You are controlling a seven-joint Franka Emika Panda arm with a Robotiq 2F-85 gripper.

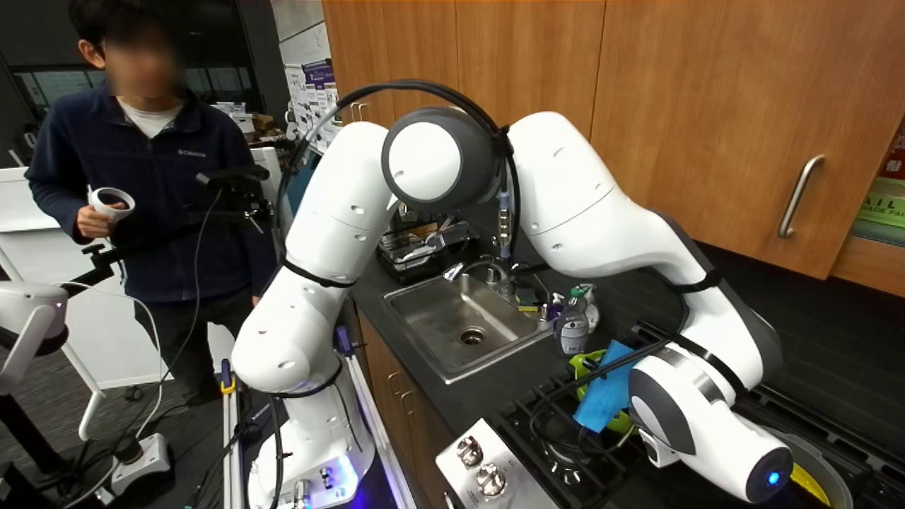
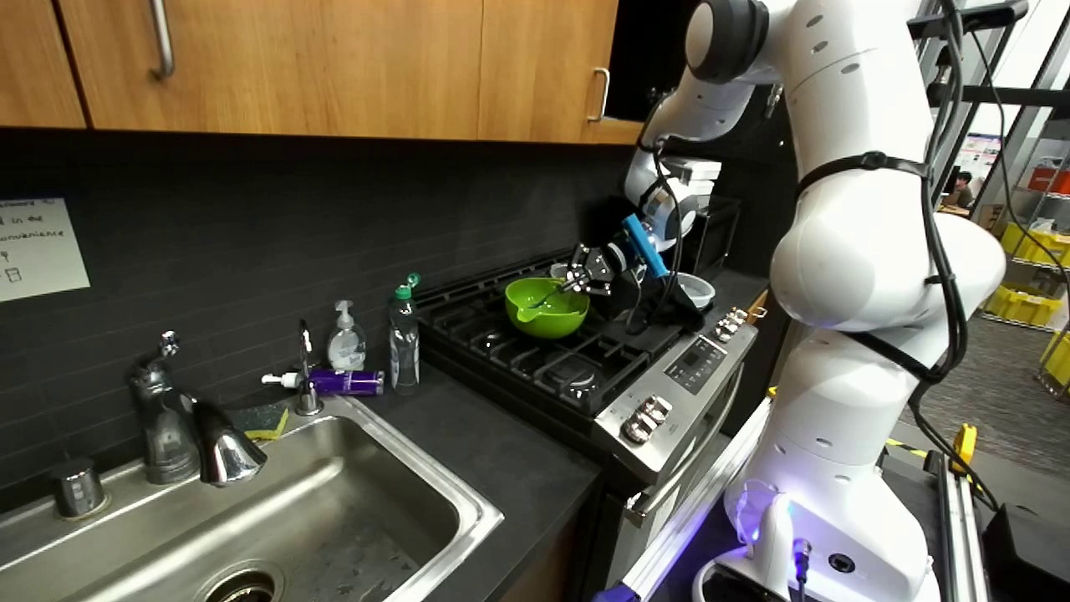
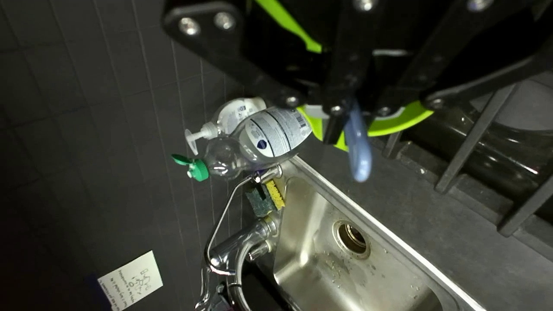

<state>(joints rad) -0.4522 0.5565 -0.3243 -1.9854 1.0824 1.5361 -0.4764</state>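
Observation:
In the wrist view my gripper [image 3: 352,119] is shut on a utensil, whose blue-grey handle [image 3: 359,149] sticks out from between the fingers. A green bowl [image 2: 547,319] with a pouring lip stands on the stove, below and beside the gripper [image 2: 575,283] in an exterior view. From the fingertips a slim dark part of the utensil [image 2: 547,298] slants into that bowl. The jaws cover part of the bowl's rim [image 3: 404,123] in the wrist view. Behind the arm's wrist, the gripper is hidden in an exterior view where only part of the green bowl [image 1: 581,364] shows.
A black stovetop grate [image 2: 577,368] surrounds the bowl. Beside the stove stand a clear bottle with a green cap [image 2: 404,343] and a pump bottle [image 2: 346,339], then the steel sink [image 1: 463,322]. A whitish bowl [image 2: 695,289] sits behind the gripper. Wooden cabinets [image 1: 693,106] hang above.

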